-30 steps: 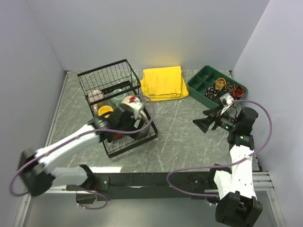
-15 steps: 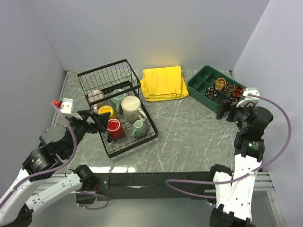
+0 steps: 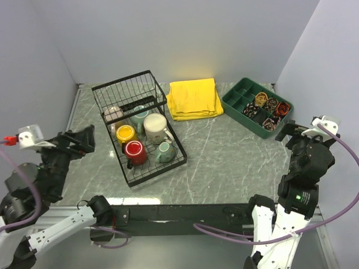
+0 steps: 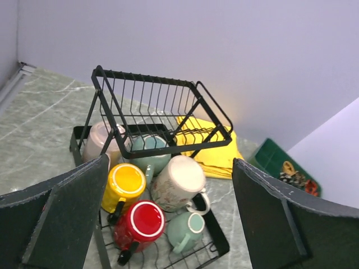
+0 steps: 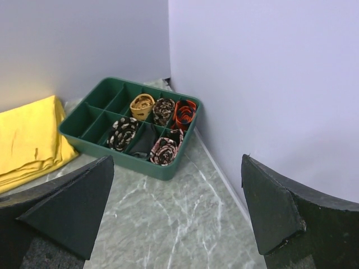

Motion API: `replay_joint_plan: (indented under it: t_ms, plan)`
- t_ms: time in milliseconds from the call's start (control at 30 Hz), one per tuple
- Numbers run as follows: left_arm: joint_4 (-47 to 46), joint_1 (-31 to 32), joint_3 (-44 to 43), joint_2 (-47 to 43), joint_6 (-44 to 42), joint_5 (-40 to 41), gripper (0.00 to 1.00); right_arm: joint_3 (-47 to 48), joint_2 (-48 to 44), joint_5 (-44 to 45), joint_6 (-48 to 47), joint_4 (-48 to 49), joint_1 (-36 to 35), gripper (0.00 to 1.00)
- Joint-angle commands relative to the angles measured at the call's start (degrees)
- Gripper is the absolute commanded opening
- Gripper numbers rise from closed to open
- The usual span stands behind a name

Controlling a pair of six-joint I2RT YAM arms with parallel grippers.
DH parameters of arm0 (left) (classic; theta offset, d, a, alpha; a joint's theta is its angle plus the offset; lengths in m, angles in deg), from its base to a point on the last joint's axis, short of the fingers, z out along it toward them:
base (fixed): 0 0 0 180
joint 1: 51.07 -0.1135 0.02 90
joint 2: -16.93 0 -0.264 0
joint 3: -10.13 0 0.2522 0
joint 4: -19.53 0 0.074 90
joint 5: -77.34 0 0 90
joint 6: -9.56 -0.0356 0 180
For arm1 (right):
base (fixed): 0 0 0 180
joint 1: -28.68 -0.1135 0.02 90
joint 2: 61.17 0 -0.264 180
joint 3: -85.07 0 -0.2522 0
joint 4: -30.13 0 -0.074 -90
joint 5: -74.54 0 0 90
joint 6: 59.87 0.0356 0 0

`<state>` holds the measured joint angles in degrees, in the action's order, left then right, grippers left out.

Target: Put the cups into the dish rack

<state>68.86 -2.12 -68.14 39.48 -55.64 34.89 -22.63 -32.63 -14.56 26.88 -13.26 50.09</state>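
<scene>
Several cups lie in the black wire dish rack (image 3: 121,79): a yellow one (image 3: 124,133), a red one (image 3: 135,151), a large cream one (image 3: 155,126), a small teal one (image 3: 164,150), another teal (image 3: 140,114) and a beige one (image 3: 113,113) under the basket. The left wrist view looks down on the rack (image 4: 146,76) with the red cup (image 4: 140,221) and yellow cup (image 4: 126,182) nearest. My left gripper (image 3: 80,140) hangs open and empty left of the rack, well apart from it. My right gripper (image 3: 289,130) is open and empty at the far right.
A folded yellow cloth (image 3: 194,98) lies behind the rack. A green divided tray (image 3: 238,105) with small rolled items stands at the back right, just beyond the right gripper (image 5: 176,162); the side wall is close on its right.
The left arm has drawn back from over the rack to the near left, leaving the red cup in the rack. The right arm has drawn back to the right, towards the wall.
</scene>
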Motion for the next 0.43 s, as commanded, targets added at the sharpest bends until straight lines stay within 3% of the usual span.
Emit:
replay_joint_plan:
  t_ms: [0, 400]
  plan:
    - [4.9, 3.3, -1.9, -0.7, 3.7, 4.1, 0.96, 1.0, -0.8, 2.3, 0.0, -1.0, 0.3, 1.00]
    - [8.5, 11.3, -1.0, -2.9, 7.7, 8.6, 0.96, 2.2, -0.8, 1.3, -0.3, -1.9, 0.3, 1.00]
